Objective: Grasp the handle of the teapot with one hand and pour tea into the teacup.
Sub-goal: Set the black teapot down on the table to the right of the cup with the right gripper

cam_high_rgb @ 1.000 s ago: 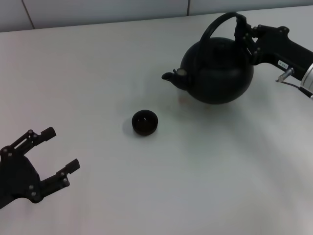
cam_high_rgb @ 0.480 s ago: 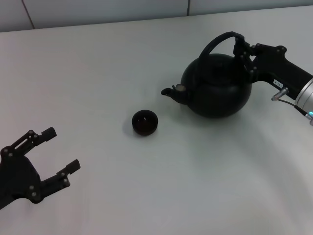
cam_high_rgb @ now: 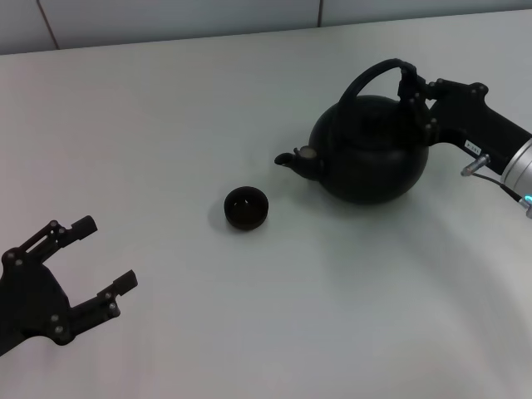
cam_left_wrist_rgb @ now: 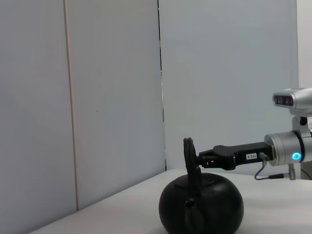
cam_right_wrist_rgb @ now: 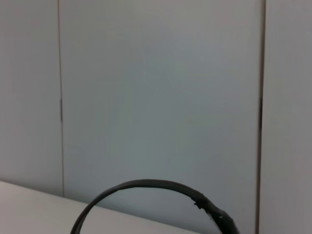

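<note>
The round black teapot (cam_high_rgb: 370, 150) stands on the white table (cam_high_rgb: 166, 108) at the right, its spout (cam_high_rgb: 295, 158) pointing left toward the small black teacup (cam_high_rgb: 246, 207). My right gripper (cam_high_rgb: 413, 93) is shut on the right side of the arched black handle (cam_high_rgb: 376, 73). The left wrist view shows the teapot (cam_left_wrist_rgb: 201, 208) with the right gripper (cam_left_wrist_rgb: 201, 157) on the handle (cam_left_wrist_rgb: 189, 156). The handle arch also shows in the right wrist view (cam_right_wrist_rgb: 146, 185). My left gripper (cam_high_rgb: 104, 266) is open and empty at the near left, far from the cup.
A pale panelled wall (cam_high_rgb: 166, 17) runs along the table's far edge. The right arm (cam_high_rgb: 490, 137) reaches in from the right edge.
The teapot, held by my right gripper, has come down and slightly nearer, and now sits lower by the table. The left arm and the cup have not moved.
</note>
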Robot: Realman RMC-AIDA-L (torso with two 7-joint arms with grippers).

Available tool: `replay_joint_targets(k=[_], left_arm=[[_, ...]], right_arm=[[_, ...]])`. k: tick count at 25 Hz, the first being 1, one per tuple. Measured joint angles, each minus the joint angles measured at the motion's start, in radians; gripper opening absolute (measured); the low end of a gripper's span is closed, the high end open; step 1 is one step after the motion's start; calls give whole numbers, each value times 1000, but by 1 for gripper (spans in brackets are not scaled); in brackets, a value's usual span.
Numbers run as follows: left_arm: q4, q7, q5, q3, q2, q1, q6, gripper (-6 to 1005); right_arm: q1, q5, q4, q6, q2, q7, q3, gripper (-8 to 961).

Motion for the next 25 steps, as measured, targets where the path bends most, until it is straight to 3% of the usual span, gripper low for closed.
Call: replay_joint_targets(k=[12, 17, 25], left_arm=[[0, 0, 0, -3, 0, 1, 0, 838], [0, 0, 0, -6, 0, 2, 4, 838], [0, 0, 0, -4, 0, 0, 6, 838]], right_arm=[[-7, 0, 19, -7, 2, -21, 28, 109], [-23, 10, 19, -33, 2, -21, 49, 298], [-44, 12, 19, -61, 2, -23, 51, 484]])
